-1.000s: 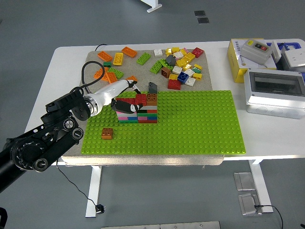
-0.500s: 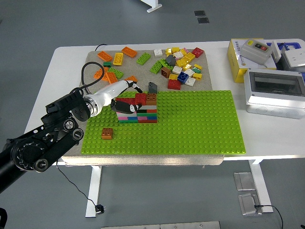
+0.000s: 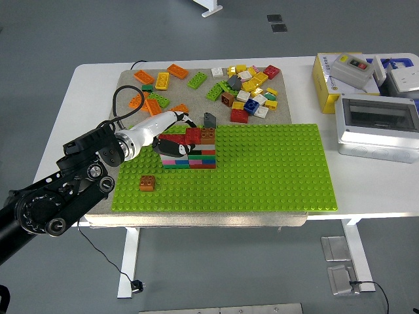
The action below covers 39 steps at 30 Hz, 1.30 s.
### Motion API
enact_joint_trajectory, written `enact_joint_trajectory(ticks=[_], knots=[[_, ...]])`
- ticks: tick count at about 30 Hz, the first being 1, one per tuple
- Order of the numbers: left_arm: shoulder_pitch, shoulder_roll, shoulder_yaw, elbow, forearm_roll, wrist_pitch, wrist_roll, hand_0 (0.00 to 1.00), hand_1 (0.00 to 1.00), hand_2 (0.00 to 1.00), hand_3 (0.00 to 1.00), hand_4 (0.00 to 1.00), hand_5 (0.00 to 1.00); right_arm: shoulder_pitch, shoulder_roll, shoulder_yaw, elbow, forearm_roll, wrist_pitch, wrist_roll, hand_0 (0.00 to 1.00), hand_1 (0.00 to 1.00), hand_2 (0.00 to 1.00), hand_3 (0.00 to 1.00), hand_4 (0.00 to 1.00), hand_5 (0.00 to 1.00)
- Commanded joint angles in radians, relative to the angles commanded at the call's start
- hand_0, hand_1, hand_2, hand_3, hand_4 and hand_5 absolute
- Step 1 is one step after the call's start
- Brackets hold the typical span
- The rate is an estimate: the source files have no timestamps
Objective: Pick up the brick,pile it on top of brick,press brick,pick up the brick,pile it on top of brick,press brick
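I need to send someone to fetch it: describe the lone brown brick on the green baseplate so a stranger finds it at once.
Start at the big green baseplate on the white table. Go to its near left corner, in front of the multicoloured brick stack where the left hand is working. The brown brick sits there alone, a small square piece with no brick touching it.

The left arm (image 3: 62, 190) enters from the lower left of the frame, black and bulky with round joints, and rises toward the centre left. Its forearm turns white near the wrist. The left hand (image 3: 171, 133) sits left of centre, palm down, dark fingers (image 3: 175, 148) curled downward. No right arm shows.
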State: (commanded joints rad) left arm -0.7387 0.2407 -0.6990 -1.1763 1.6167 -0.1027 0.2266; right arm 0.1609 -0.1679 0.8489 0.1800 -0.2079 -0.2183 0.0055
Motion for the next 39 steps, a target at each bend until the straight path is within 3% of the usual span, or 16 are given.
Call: enact_joint_trajectory(ticks=[1,2,7,8,18,22,25,26,29,31,32,35,39], knots=[[0.000,0.000,-0.001,0.001,0.000,0.001,-0.001,0.998,0.998,0.998,0.792,0.719,0.341,0.000,0.000,0.000,0.000,0.000,0.000,0.000,0.721,0.704,0.721,0.672,0.413,0.845],[0.000,0.001,-0.002,0.001,0.001,0.002,-0.002,0.998,0.998,0.998,0.858,0.803,0.422,0.000,0.000,0.000,0.000,0.000,0.000,0.000,0.721,0.704,0.721,0.673,0.414,0.845],[0.001,0.002,-0.005,0.002,0.004,0.004,-0.004,0.998,0.998,0.998,0.858,0.803,0.422,0.001,0.000,0.001,0.000,-0.002,-0.001,-0.001,0.721,0.704,0.721,0.673,0.414,0.845],[0.001,0.002,-0.006,0.001,0.005,0.002,-0.003,0.998,0.998,0.998,0.905,0.815,0.436,0.001,0.000,0.003,0.000,-0.003,-0.001,-0.001,0.722,0.704,0.722,0.673,0.412,0.843],[0.007,0.012,-0.041,-0.047,0.027,-0.056,0.025,0.998,0.998,0.998,0.932,0.824,0.446,0.000,-0.001,0.012,0.000,-0.009,-0.002,-0.001,0.722,0.703,0.721,0.673,0.412,0.844],[0.027,0.033,-0.094,-0.125,0.043,-0.094,0.070,0.998,0.998,0.998,0.906,0.848,0.480,-0.002,-0.002,0.017,0.000,-0.015,-0.004,-0.002,0.722,0.704,0.717,0.673,0.413,0.844],[0.053,0.065,-0.153,-0.195,0.066,-0.103,0.095,0.998,0.998,0.998,0.906,0.848,0.480,-0.005,-0.002,0.017,0.000,-0.015,-0.005,-0.002,0.722,0.704,0.717,0.673,0.413,0.844],[0.060,0.075,-0.169,-0.216,0.076,-0.102,0.101,0.998,0.998,0.998,0.719,0.886,0.663,-0.006,-0.003,0.016,0.000,-0.015,-0.005,-0.002,0.722,0.705,0.716,0.673,0.411,0.842],[0.077,0.114,-0.201,-0.296,0.124,-0.091,0.121,0.998,0.998,0.998,0.719,0.886,0.663,-0.008,-0.004,0.017,0.000,-0.014,-0.005,-0.002,0.722,0.705,0.716,0.673,0.411,0.842],[0.081,0.124,-0.201,-0.337,0.146,-0.085,0.124,0.998,0.998,0.998,0.719,0.886,0.663,-0.009,-0.004,0.021,0.000,-0.018,-0.005,-0.002,0.722,0.705,0.716,0.673,0.411,0.842],[0.084,0.126,-0.197,-0.362,0.157,-0.080,0.123,0.998,0.998,0.998,0.672,0.886,0.800,-0.009,-0.004,0.023,0.000,-0.020,-0.006,-0.003,0.722,0.705,0.716,0.673,0.413,0.844],[0.089,0.121,-0.178,-0.395,0.173,-0.068,0.118,0.998,0.998,0.998,0.672,0.886,0.800,-0.010,-0.004,0.027,0.000,-0.024,-0.006,-0.003,0.722,0.705,0.716,0.673,0.413,0.844],[0.093,0.107,-0.143,-0.389,0.190,-0.047,0.102,0.998,0.998,0.998,0.670,0.889,0.818,-0.010,-0.003,0.028,0.000,-0.025,-0.006,-0.003,0.722,0.705,0.716,0.673,0.412,0.842]])
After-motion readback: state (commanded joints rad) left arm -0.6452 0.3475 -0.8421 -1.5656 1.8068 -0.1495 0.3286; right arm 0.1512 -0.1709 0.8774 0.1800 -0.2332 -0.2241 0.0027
